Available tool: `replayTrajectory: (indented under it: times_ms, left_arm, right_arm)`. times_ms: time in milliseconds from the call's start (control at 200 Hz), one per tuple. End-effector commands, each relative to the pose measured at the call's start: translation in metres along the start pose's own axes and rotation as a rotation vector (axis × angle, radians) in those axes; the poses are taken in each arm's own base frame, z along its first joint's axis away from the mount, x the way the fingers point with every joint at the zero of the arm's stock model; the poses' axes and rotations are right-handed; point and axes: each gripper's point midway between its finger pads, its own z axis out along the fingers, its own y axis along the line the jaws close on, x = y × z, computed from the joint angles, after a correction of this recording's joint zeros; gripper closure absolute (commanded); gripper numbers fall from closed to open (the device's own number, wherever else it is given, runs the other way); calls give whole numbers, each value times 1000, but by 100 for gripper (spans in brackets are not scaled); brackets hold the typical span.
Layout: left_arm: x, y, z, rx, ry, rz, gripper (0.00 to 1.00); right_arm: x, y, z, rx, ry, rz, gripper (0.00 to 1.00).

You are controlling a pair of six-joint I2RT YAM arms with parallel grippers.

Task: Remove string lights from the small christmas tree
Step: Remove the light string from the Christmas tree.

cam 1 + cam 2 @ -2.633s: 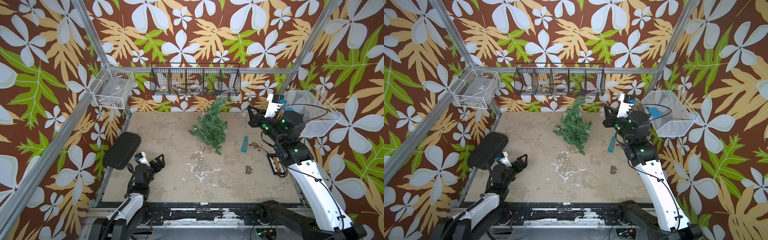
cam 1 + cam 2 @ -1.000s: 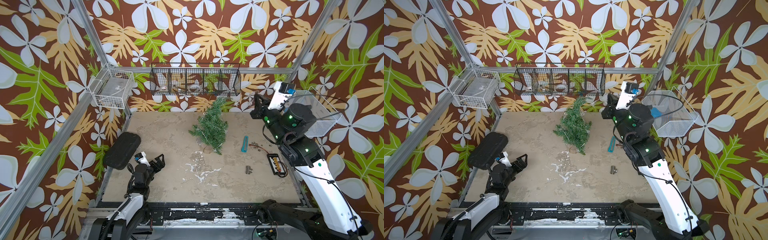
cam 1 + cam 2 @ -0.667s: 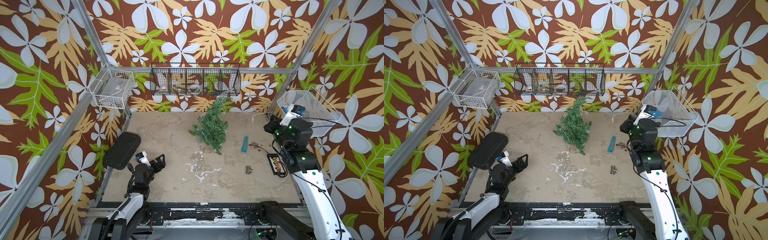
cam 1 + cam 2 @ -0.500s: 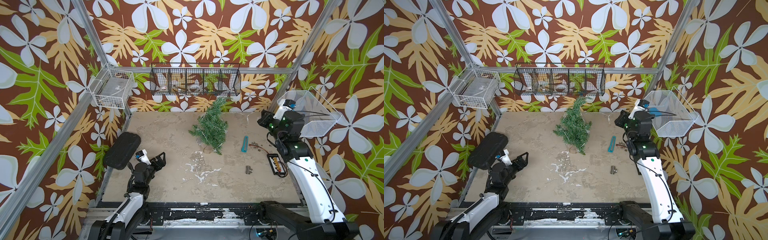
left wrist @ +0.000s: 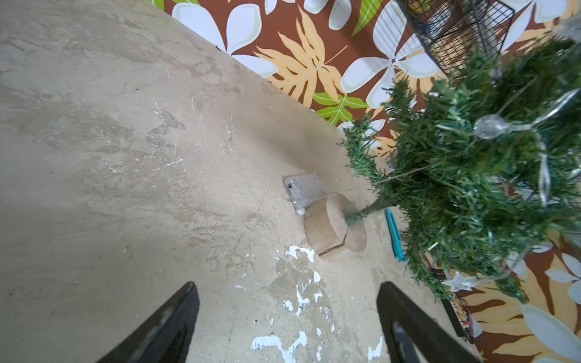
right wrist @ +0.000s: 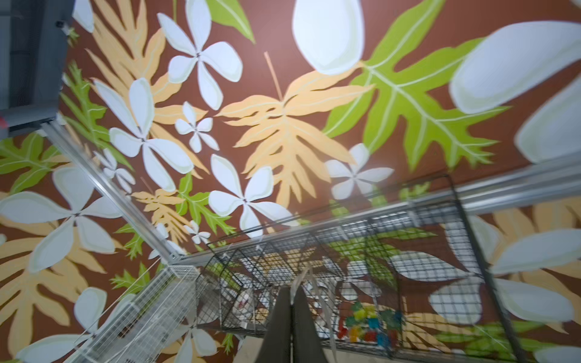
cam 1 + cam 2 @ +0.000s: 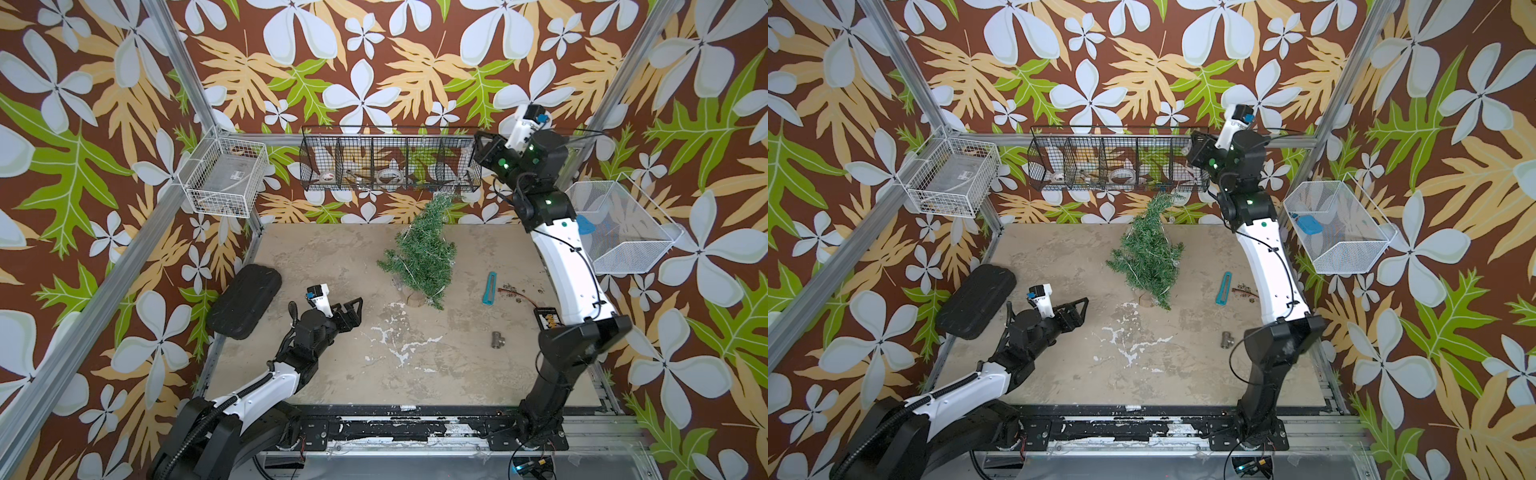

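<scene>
Though bristly, tree (image 7: 422,257) with string lights (image 5: 489,126).

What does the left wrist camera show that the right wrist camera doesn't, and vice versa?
Left wrist only: the small green bristly christmas tree on its round tan wooden base, a clear plastic box beside the base, a teal strip, the open left end effector.
Right wrist only: the shut right end effector, a white wire basket.
Both: the thin silvery string lights, draped on the tree in one, apparently pinched at the shut tips in the other; the black wire basket; the flowered wallpaper.
</scene>
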Motion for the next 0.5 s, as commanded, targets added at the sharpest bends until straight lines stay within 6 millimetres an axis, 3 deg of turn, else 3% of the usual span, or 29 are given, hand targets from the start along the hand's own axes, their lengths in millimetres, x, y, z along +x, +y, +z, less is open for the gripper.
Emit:
replayTrajectory:
  times_ms: [0,140,295,495]
  left_arm:
    - [5,7,0,-16,-8,91,10]
    - [17,20,-6,-42,0,113,9]
    - [9,21,-10,-54,-42,122,9]
    - [8,22,-10,-58,-47,120,8]
  right_arm:
    - [17,42,17,-151,48,1,100]
    - [34,109,14,-369,40,-10,100]
    - [63,176,-7,-492,64,-121,100]
    - [91,229,-36,-625,153,-147,100]
